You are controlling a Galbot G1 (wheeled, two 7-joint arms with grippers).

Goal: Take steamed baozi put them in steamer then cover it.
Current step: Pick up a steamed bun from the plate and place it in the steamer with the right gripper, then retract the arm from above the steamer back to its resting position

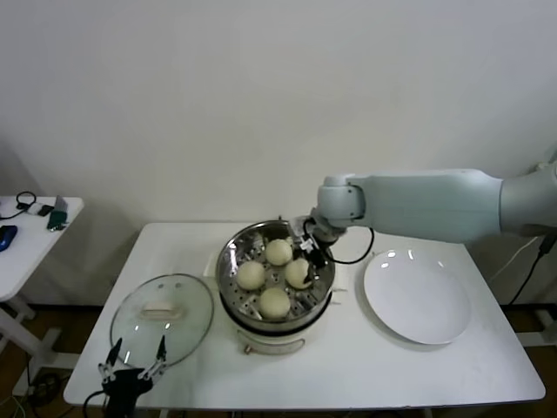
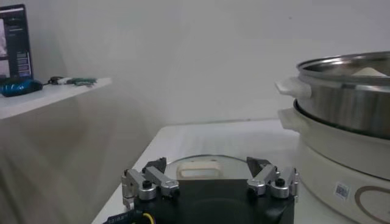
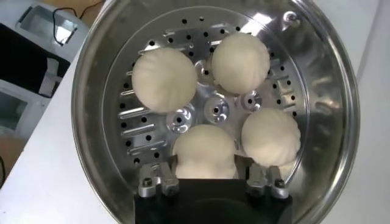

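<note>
Now four baozi in steamer, cover aside

A: What's hidden in head view?
B: Right pincer sits over steamer, tips lost behind its own body. Baozi under it partly covered.
A: Right wrist view?
B: Steamer rim cut off by frame edge, nearest baozi's lower part behind the pincer mount.
A: Left side?
B: Cover mostly hidden behind left pincer; steamer cut off at edge, can't count baozi there
</note>
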